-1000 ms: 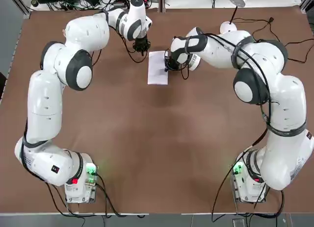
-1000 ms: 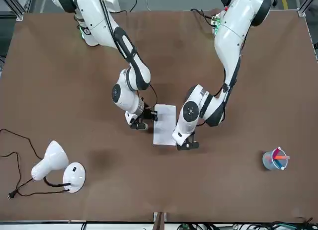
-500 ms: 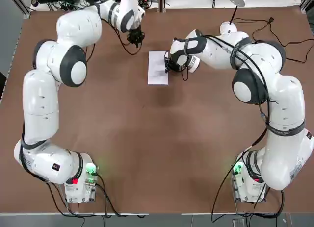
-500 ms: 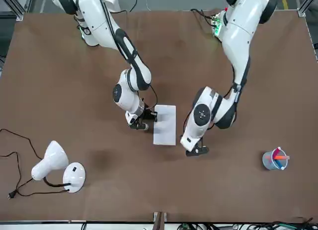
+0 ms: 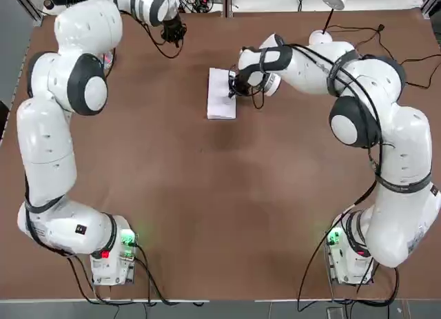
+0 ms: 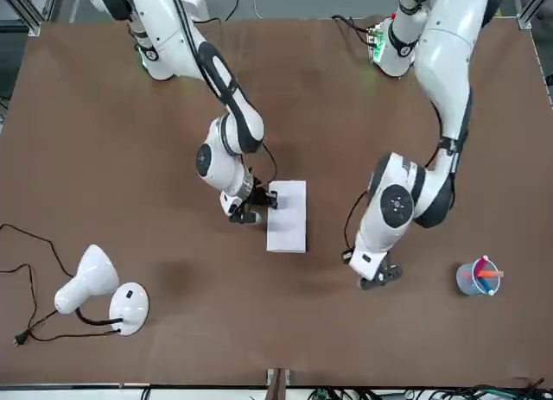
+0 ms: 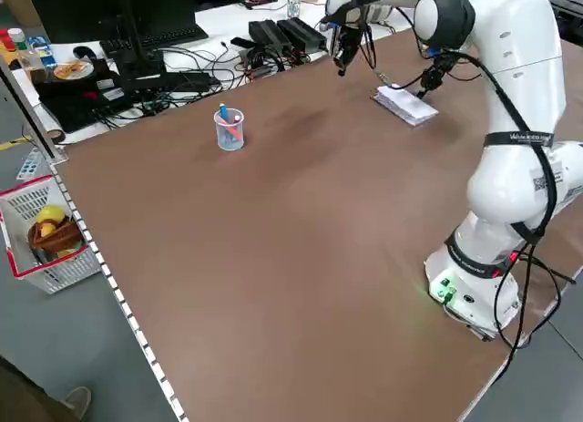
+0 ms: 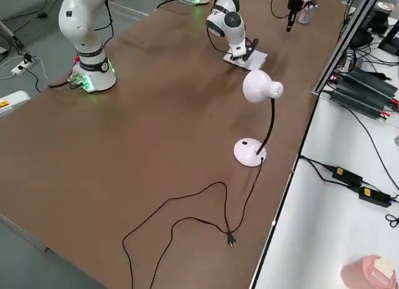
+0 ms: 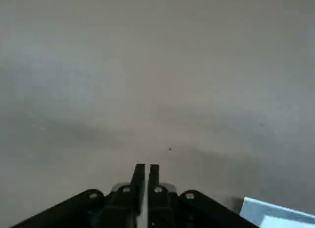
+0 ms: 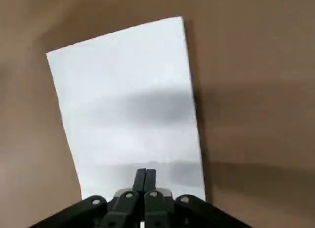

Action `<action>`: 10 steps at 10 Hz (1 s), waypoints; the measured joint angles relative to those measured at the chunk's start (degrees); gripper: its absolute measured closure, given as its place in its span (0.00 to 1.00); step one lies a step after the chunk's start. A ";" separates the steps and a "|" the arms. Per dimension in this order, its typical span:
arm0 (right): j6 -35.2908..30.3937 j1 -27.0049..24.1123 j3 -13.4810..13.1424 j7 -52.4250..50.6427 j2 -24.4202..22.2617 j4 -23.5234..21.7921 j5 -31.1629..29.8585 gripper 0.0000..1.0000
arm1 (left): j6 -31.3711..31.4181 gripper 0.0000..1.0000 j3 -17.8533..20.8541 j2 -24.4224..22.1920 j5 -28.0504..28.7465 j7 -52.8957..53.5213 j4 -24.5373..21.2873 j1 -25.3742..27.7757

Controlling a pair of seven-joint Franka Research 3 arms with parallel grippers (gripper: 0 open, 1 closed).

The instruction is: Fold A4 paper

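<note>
- Jaws of the right gripper (image 10: 145, 175) are pressed together, tips down over the A4 paper (image 10: 129, 102) at its robot-right long edge; contact looks likely from the wrist view, and nothing is pinched between them.
- Likely reason: closed tips serve as a pressing point, to pin the sheet or flatten a crease, not to grasp.
- Jaws of the left gripper (image 9: 145, 171) are nearly shut, with a narrow gap between them, and hold nothing; only bare table (image 9: 147, 80) lies beneath them, with a corner of the sheet at the picture's edge.
- Top view: left gripper (image 5: 173, 35) is near the far edge of the table, well apart from the A4 paper (image 5: 221, 93); right gripper (image 5: 235, 89) sits at the sheet's right edge.
- Sheet lies flat on the table (image 5: 220, 195), a narrow strip with its long side running away from the robot, so it appears already folded at least once.
- Front view: A4 paper (image 6: 287, 216) sits mid-table, right gripper (image 6: 251, 212) beside it, left gripper (image 6: 380, 277) off toward the cup of pens (image 6: 476, 277).
- Lamp (image 6: 99, 286) stands clear, on the robot's right.
</note>
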 joint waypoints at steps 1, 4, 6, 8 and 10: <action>-0.16 0.03 0.10 0.00 -0.69 -0.89 0.00 0.99 | 0.00 0.82 0.00 -0.50 -0.47 0.00 0.00 0.62; 0.77 1.80 0.45 0.00 -2.25 -5.48 0.00 0.99 | -0.03 0.48 -0.01 -1.12 -1.13 0.00 0.00 2.05; 1.94 2.98 0.51 0.00 -2.78 -7.62 0.00 0.99 | -0.03 0.21 -0.02 -1.40 -1.23 0.00 0.00 2.48; 3.90 4.12 0.56 0.13 -2.85 -8.17 0.00 0.99 | -0.03 0.08 -0.02 -1.82 -2.38 -0.02 0.00 2.63; 4.98 4.37 0.56 0.21 -2.89 -8.21 0.00 0.99 | -0.03 0.00 -0.29 -1.85 -2.56 -0.06 0.00 3.46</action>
